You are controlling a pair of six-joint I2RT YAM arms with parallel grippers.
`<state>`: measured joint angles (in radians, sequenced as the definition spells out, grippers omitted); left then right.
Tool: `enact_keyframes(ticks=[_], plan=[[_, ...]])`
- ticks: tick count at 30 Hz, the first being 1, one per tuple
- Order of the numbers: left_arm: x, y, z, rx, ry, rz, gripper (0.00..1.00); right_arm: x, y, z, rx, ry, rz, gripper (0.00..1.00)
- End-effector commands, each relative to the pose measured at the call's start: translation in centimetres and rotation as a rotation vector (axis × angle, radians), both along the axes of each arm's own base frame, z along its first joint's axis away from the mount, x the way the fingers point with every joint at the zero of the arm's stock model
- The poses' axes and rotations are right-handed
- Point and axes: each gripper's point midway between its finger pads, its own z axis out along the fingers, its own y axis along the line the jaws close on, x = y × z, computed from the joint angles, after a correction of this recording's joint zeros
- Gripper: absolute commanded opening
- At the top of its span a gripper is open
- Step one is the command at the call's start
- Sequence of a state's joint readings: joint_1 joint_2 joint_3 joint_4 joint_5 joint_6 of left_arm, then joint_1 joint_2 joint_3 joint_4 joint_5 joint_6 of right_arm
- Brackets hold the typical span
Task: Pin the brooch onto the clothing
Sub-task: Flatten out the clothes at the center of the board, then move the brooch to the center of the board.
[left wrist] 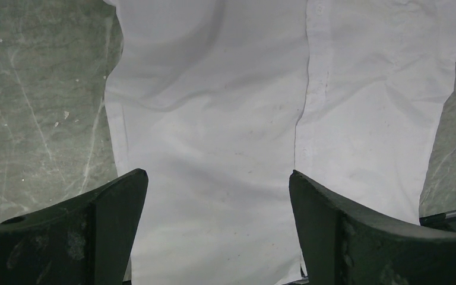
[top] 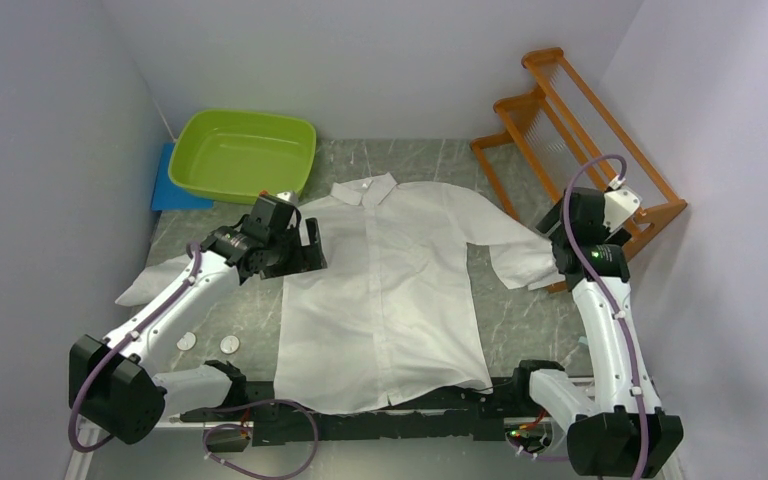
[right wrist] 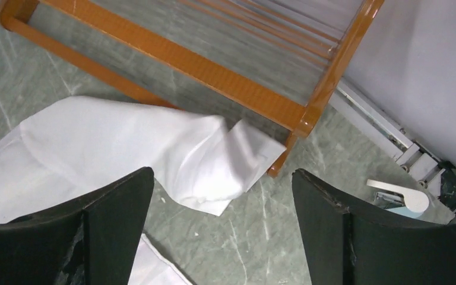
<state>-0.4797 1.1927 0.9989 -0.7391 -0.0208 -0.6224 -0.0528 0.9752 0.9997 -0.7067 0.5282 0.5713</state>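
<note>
The white shirt (top: 385, 285) lies flat and buttoned on the grey table, collar at the far side. My left gripper (top: 310, 245) hovers over the shirt's left chest edge, open and empty. In the left wrist view its gripper (left wrist: 218, 190) frames the shirt front (left wrist: 214, 119) with the button placket to the right. My right gripper (top: 558, 245) is open and empty above the right sleeve cuff (right wrist: 214, 160), which lies beside the rack's foot. Two small round white discs (top: 188, 341) (top: 228, 344), possibly brooches, lie on the table left of the shirt hem.
A green basin (top: 245, 152) on a blue mat (top: 172, 190) stands at the far left. An orange wooden rack (top: 570, 130) stands at the far right, and its bar (right wrist: 214, 68) shows close to the right gripper. A small white object (right wrist: 401, 195) lies by the right wall.
</note>
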Motion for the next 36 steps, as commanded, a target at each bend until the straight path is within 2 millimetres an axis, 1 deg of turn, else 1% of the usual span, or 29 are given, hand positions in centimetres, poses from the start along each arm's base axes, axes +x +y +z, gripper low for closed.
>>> enact_keyframes(ticks=[1,4,5,8,10,13,14,16,18,21,24,27,30,33,36], plan=[[0.0,0.4,1.2,0.001,-0.036,0.020,0.94,0.8,0.6,2.7,0.005,-0.098,0.055,0.93],[-0.1,0.4,1.2,0.001,-0.035,0.015,0.94,1.8,3.6,2.5,0.062,-0.113,0.241,0.93],[-0.1,0.3,1.2,-0.003,-0.035,0.010,0.94,2.0,4.9,2.3,0.098,-0.121,0.316,0.93],[-0.1,-0.2,0.7,-0.020,-0.022,-0.009,0.94,2.1,7.9,1.0,0.182,-0.127,0.465,0.93],[-0.3,-0.8,0.2,-0.040,-0.003,-0.024,0.94,1.8,9.6,-0.3,0.246,-0.121,0.537,0.94],[-0.6,-1.7,-0.6,-0.074,0.022,-0.040,0.94,1.2,11.6,-2.1,0.328,-0.115,0.615,0.95],[-0.7,-1.9,-0.9,-0.085,0.032,-0.044,0.94,0.9,12.3,-3.0,0.358,-0.108,0.640,0.96],[-1.0,-2.1,-1.5,-0.098,0.051,-0.034,0.94,0.4,13.5,-4.2,0.414,-0.100,0.683,0.96],[-1.2,-2.0,-2.0,-0.100,0.072,-0.009,0.94,-0.1,14.6,-5.3,0.473,-0.093,0.720,0.96],[-1.2,-0.7,-2.6,-0.051,0.094,0.072,0.95,-0.5,16.3,-6.7,0.550,-0.075,0.771,0.96],[-1.2,1.9,-3.1,0.028,0.110,0.178,0.95,-0.9,17.6,-7.8,0.595,-0.052,0.801,0.96],[-1.2,4.7,-3.4,0.077,0.136,0.273,0.95,-1.4,19.5,-8.6,0.623,-0.027,0.848,0.97],[-1.5,8.3,-3.8,0.105,0.178,0.406,0.95,-1.8,21.4,-9.1,0.637,-0.009,0.887,0.98],[-2.3,12.7,-4.1,0.148,0.219,0.588,0.95,-2.2,23.6,-9.5,0.655,0.017,0.940,0.98],[-4.3,17.9,-3.7,0.279,0.274,0.823,0.95,-2.5,25.0,-10.0,0.673,0.038,0.965,0.98]])
